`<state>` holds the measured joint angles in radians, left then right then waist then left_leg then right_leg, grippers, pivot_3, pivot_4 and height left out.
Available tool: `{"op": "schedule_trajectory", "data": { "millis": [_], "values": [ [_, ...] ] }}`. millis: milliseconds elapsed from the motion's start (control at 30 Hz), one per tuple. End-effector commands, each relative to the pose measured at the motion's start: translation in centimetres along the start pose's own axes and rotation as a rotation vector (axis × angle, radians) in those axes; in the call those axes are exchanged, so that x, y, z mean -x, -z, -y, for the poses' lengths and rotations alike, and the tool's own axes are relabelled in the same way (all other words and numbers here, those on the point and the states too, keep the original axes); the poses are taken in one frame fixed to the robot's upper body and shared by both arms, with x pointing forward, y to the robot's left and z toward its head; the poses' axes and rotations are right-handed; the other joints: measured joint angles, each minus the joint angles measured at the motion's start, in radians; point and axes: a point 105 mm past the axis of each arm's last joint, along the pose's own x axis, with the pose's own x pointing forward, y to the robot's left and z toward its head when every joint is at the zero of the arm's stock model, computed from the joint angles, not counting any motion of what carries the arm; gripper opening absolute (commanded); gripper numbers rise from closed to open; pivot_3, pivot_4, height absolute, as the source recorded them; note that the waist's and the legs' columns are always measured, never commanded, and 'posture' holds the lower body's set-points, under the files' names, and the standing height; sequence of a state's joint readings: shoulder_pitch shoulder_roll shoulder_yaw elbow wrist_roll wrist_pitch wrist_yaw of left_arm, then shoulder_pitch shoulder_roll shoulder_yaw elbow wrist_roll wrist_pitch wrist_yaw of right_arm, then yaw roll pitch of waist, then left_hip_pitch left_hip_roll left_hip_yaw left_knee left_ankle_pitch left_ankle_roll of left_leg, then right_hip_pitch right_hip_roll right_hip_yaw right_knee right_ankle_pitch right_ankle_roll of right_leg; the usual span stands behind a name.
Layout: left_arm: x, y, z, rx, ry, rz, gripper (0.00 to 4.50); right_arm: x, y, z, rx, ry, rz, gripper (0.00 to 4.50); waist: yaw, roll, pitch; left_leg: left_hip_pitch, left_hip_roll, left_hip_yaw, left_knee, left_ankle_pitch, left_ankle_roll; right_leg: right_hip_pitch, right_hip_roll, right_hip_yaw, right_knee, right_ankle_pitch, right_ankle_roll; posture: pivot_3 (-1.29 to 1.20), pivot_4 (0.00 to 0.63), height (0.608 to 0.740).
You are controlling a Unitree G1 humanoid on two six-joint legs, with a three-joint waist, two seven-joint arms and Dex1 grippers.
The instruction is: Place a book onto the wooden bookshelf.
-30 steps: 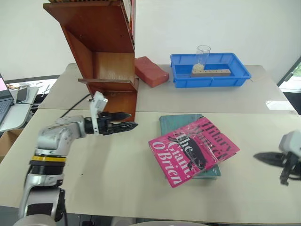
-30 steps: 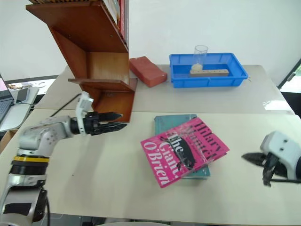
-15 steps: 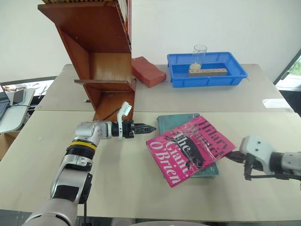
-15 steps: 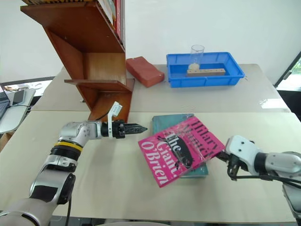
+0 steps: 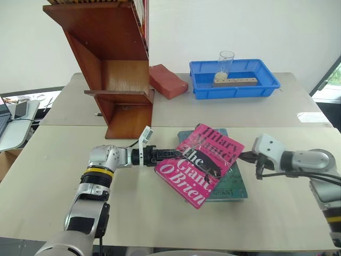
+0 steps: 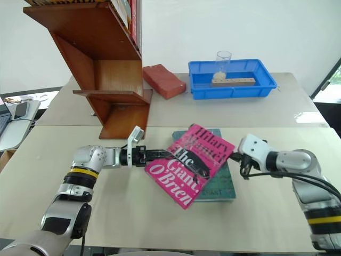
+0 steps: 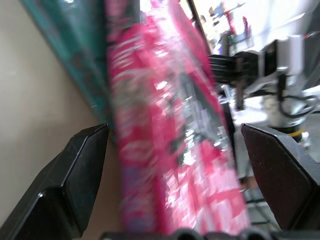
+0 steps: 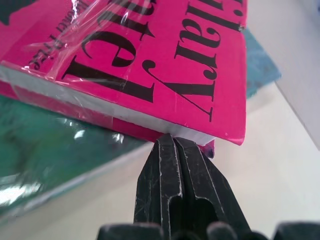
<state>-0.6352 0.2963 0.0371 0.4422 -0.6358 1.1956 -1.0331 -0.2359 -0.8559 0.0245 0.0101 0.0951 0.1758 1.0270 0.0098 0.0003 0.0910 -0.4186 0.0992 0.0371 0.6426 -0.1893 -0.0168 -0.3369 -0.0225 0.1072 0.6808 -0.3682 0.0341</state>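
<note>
The table (image 5: 160, 213) in front of me is pale beige, with a second one butted against its far edge. On that far one, to my left, stands the wooden bookshelf (image 5: 114, 58), tall and reddish-brown with slanted side panels; the spines of some books show at its top tier. Just beside its foot lies a reddish-brown block (image 5: 169, 81). Further right is a blue tray (image 5: 234, 85) that holds a clear glass (image 5: 226, 63) and a pale wooden block with a row of holes (image 5: 237, 81).

On the near table a teal book (image 5: 232, 184) lies flat. The book (image 5: 205, 160), pink and plastic-wrapped, rests on top of it at a slant: its long axis runs from near-left to far-right, the "Hilary Mantel" end pointing away from me and to my right, the "O'Brien" end toward me, overhanging the teal one on my left side.

My left pincer (image 5: 169, 153) lies level, pointing right, and stands wide open with the pink book's left edge between its fingers (image 7: 75, 175); they straddle it without pressing on it.

My right pincer (image 8: 181, 165) is fully closed, holding nothing. Its joined tips sit under the pink book's far-right corner, against its lower edge where it overhangs the teal cover.
</note>
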Motion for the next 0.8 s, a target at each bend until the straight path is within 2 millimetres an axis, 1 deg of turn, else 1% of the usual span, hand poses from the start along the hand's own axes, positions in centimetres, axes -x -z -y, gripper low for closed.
{"op": "schedule_trajectory", "data": {
  "millis": [33, 167, 300, 367, 433, 600, 633, 667, 700, 800],
  "values": [
    [0.2, 0.4, 1.5, 0.010, 0.052, 0.029, 4.50, -0.9, -1.9, 0.1, 0.052, -0.027, 0.066, 0.05, 0.000, 0.000, 0.000, 0.000, 0.000, 0.000, 0.000, 0.000, 0.000, 0.000, 0.000, 0.000, 0.000, 0.000, 0.000, 0.00, 0.150, 0.649],
    [0.3, 1.9, 1.8, 0.021, 0.045, 0.028, 4.50, -1.8, -3.4, -0.3, 0.051, -0.063, 0.126, 0.05, 0.002, 0.000, 0.000, 0.000, 0.000, -0.001, 0.000, 0.000, -0.001, 0.000, 0.000, -0.001, 0.000, 0.000, -0.001, 0.00, 0.150, 0.649],
    [0.4, 2.6, 2.1, 0.034, 0.041, 0.049, 4.50, -2.2, -4.6, -0.7, 0.054, -0.091, 0.172, 0.05, 0.003, 0.000, 0.000, 0.000, 0.000, -0.002, 0.000, 0.001, -0.001, 0.001, 0.000, -0.002, 0.000, 0.000, -0.001, 0.00, 0.150, 0.649],
    [0.6, 2.4, 2.1, 0.034, 0.033, 0.073, 3.97, -2.3, -5.2, -0.8, 0.060, -0.100, 0.189, 0.00, 0.002, 0.000, 0.000, 0.000, 0.000, -0.002, 0.000, 0.001, -0.001, 0.001, 0.000, -0.002, 0.000, 0.000, -0.001, 0.00, 0.150, 0.649],
    [0.9, 2.1, 2.2, 0.025, 0.028, 0.105, 3.27, -2.2, -5.7, -0.7, 0.068, -0.101, 0.204, 0.00, 0.002, 0.000, 0.000, 0.000, 0.000, -0.002, 0.000, 0.001, -0.001, 0.001, 0.000, -0.002, 0.000, 0.000, -0.001, 0.00, 0.150, 0.649],
    [2.3, 0.7, 3.2, -0.035, 0.031, 0.186, 0.94, -1.0, -7.1, -0.1, 0.083, -0.086, 0.232, 0.00, 0.002, 0.000, 0.000, 0.000, 0.000, -0.003, 0.000, 0.001, -0.001, 0.001, 0.000, -0.002, 0.000, 0.000, -0.001, 0.00, 0.150, 0.649],
    [2.7, 0.5, 3.6, -0.061, 0.029, 0.196, 0.55, -0.6, -7.3, 0.2, 0.093, -0.070, 0.231, 0.00, 0.002, 0.000, 0.000, 0.000, 0.000, -0.003, 0.000, 0.001, -0.001, 0.001, 0.000, -0.002, 0.000, 0.000, -0.001, 0.00, 0.150, 0.649],
    [3.0, 0.3, 3.9, -0.084, 0.030, 0.208, 0.39, -0.1, -7.5, 0.4, 0.098, -0.055, 0.231, 0.00, 0.002, 0.000, 0.000, 0.000, 0.000, -0.002, 0.000, 0.001, -0.002, 0.001, 0.000, -0.002, 0.000, 0.000, -0.001, 0.00, 0.150, 0.649],
    [3.5, -0.2, 4.5, -0.126, 0.029, 0.227, 0.39, 0.7, -7.8, 0.8, 0.094, -0.038, 0.234, 0.00, 0.002, 0.001, 0.000, 0.000, 0.000, -0.003, 0.000, 0.001, -0.002, 0.001, 0.000, -0.002, 0.000, 0.000, -0.001, 0.00, 0.150, 0.649],
    [4.3, -1.7, 7.3, -0.312, 0.042, 0.253, 0.39, 3.5, -8.0, 1.5, 0.074, -0.011, 0.211, 0.00, 0.005, 0.001, 0.001, 0.000, 0.000, -0.003, -0.001, 0.001, -0.002, 0.001, 0.000, -0.002, -0.001, 0.000, -0.001, 0.00, 0.150, 0.649]
  ]
}}
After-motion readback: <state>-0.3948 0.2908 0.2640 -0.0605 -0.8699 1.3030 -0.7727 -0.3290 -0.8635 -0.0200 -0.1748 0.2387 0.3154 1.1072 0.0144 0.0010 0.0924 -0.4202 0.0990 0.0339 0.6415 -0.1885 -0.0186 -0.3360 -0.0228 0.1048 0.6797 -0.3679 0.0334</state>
